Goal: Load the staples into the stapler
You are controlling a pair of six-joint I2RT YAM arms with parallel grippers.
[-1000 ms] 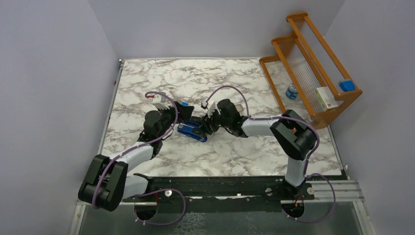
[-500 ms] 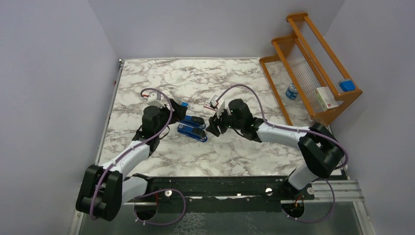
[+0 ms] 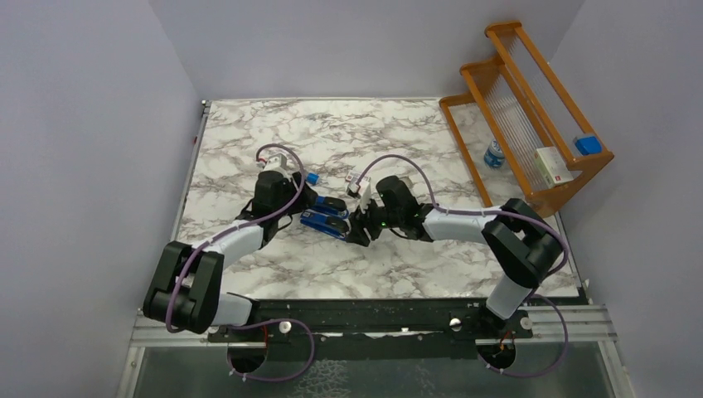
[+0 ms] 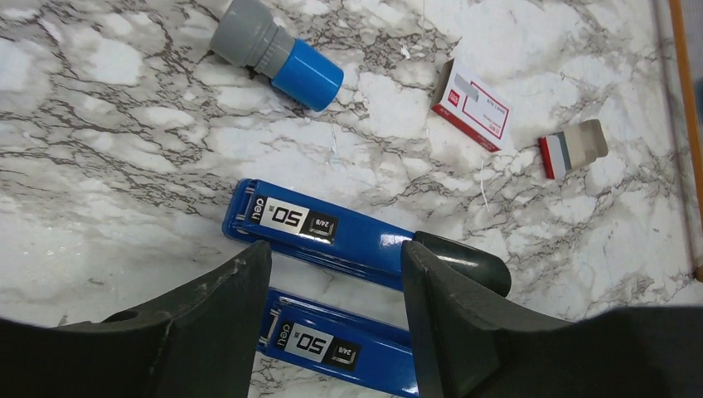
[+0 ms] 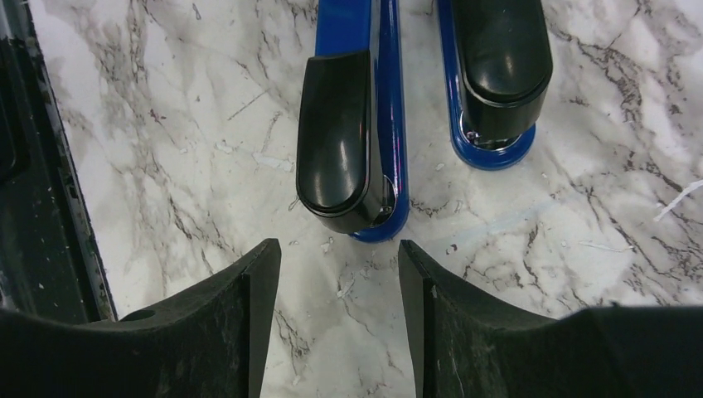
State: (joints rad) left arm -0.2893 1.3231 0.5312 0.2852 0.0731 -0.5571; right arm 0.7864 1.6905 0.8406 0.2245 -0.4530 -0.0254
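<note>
**A:** Since half a second ago both arms have come back in on the two staplers. The left jaws (image 3: 300,199) now hang over the labelled ends. The right jaws (image 3: 358,228) sit low by the black-capped ends.

**B:** Is either holding anything?

**A:** No. Both pairs stand roughly half open and empty. The left pair is above the staplers, not clamped on them. The right pair has only bare table (image 3: 373,133) in its gap.

**B:** How do the staplers lie?

**A:** Side by side, with their long axes running across the table from one arm to the other. The near stapler (image 3: 325,224) points its black end straight into the right jaws' gap, just ahead of the tips. The far stapler (image 3: 333,206) lies off to one side of that line. I judge the right arm is better placed for the front end and the left arm for the rear.

**B:** And the staples?

**A:** The staple box (image 4: 471,105) lies flat beyond the far stapler, well apart from both gaps. A torn sleeve (image 4: 572,149) lies just beside it. Whether a strip lies loose I cannot tell.

**B:** What about the surfaces?

**A:** The stapler bodies are glossy blue enamel with rounded, shiny black caps, which are likely slippery. The box is thin card, white with a red label. The table is smooth and marbled. A cylinder (image 4: 278,54) with a blue cap lies on its side and could roll.
</note>
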